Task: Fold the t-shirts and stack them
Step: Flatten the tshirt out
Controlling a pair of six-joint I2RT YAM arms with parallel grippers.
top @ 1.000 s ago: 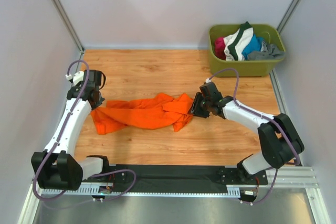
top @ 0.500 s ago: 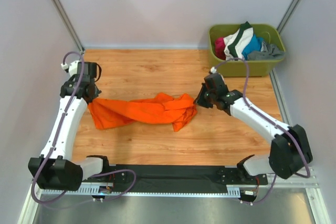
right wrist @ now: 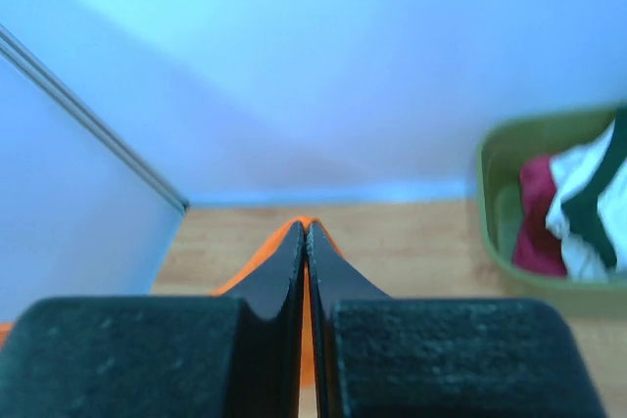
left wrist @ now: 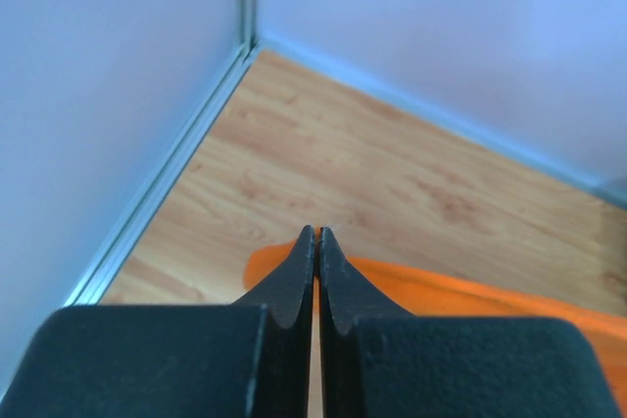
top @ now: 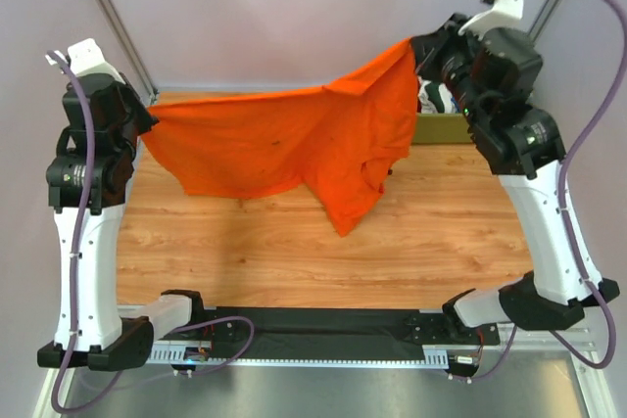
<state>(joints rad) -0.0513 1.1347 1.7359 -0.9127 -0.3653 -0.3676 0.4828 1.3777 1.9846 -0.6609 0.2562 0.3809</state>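
**Orange soft-cloth short-sleeved t-shirt (top: 284, 144) spread in the air between two grippers**

We see the shirt hanging well above the light wooden table top (top: 294, 261). Its upper edge runs from the left gripper (top: 145, 122) at the left up to the right gripper (top: 419, 46) at the far right, which holds its corner higher. Both pairs of jaws are pressed together on a thin pinch of orange cloth; each wrist view shows only a sliver of fabric at the fingertips.

We judge this the chief risk: so slim a hold may slip under the shirt's weight, or under a pull between the arms, and drop one side in a heap. With its slanted top edge and off-centre lower flap, the shirt could also land skewed and creased.

An olive-green plastic tub (top: 443, 127) holding other mixed-colour garments (top: 428, 97) sits at the far right, largely hidden behind the right arm; cloth or wrist could catch its rim. Pale enclosure walls (top: 294, 7) stand close to both wrists.
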